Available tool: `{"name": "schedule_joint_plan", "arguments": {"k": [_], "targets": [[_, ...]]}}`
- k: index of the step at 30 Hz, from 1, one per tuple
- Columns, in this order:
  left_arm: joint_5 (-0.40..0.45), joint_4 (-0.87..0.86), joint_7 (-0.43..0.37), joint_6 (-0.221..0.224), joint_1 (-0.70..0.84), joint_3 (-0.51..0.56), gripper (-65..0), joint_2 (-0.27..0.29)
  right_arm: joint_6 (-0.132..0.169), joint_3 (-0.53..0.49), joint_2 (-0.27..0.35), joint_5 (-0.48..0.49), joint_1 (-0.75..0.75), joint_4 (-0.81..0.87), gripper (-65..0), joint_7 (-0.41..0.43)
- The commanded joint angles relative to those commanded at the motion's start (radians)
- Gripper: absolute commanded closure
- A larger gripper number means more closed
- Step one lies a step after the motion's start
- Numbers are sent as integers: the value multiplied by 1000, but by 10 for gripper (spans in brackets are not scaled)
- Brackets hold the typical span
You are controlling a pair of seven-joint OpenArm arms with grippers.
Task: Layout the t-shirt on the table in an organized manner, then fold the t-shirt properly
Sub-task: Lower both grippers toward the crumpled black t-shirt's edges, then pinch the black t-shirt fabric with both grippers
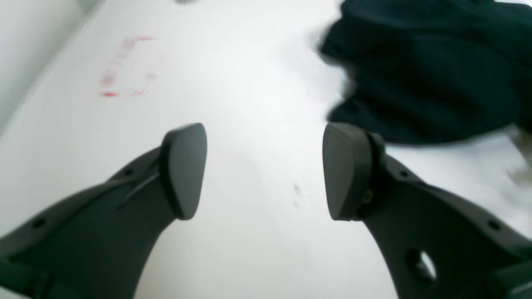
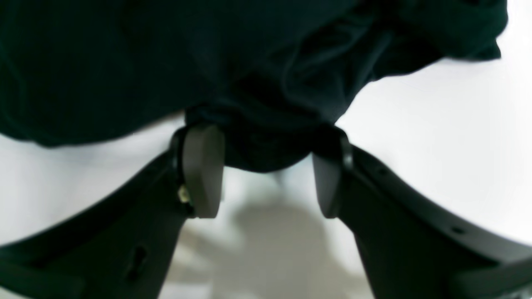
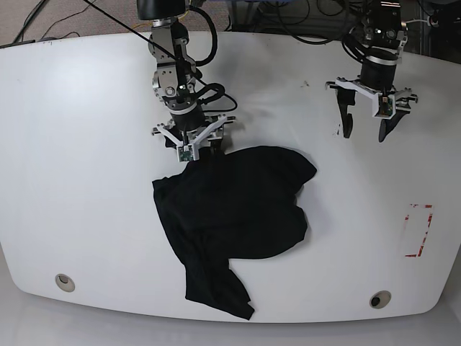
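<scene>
You have one plain black soft-fabric t-shirt lying crumpled near the middle of the glossy white curved-edge worktop. Its long axis runs from the far edge, under the right tool, down toward the near edge, where a narrow tail of cloth ends between the two round grommet holes. The fabric is bunched and folded, not flat. Your right tool stands with its two dark matte pads apart, a wad of shirt sitting between them but not pinched. Your left tool hangs wide apart over bare worktop, well clear of the shirt. A red tape rectangle marks the surface on that side.
</scene>
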Motion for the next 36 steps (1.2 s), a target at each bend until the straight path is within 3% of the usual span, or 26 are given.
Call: {"name": "schedule_joint_plan", "arguments": {"k": [3, 10, 22, 27, 29, 31, 36], "targets": [[0, -2, 66, 0, -48, 0, -393, 9, 0, 0, 0, 0, -3, 0, -282, 17], [2, -5, 227, 0, -180, 0, -393, 41, 2, 0, 0, 0, -11, 0, 0, 51], [0, -230, 443, -2, -476, 21, -393, 91, 3, -2, 0, 0, -57, 32, 0, 54], [0, -324, 453, -6, -535, 83, -393, 84, 46, -2, 0, 0, -69, 61, 0, 49], [0, -354, 453, -34, -548, 117, -393, 84, 58, -2, 0, 0, -72, 69, 0, 49], [0, -384, 453, -80, -549, 138, -393, 87, 58, -2, 0, 0, -84, 71, 0, 49], [2, -430, 453, -143, -551, 150, -392, 91, 60, -2, 0, 0, -94, 78, 0, 51]]}}
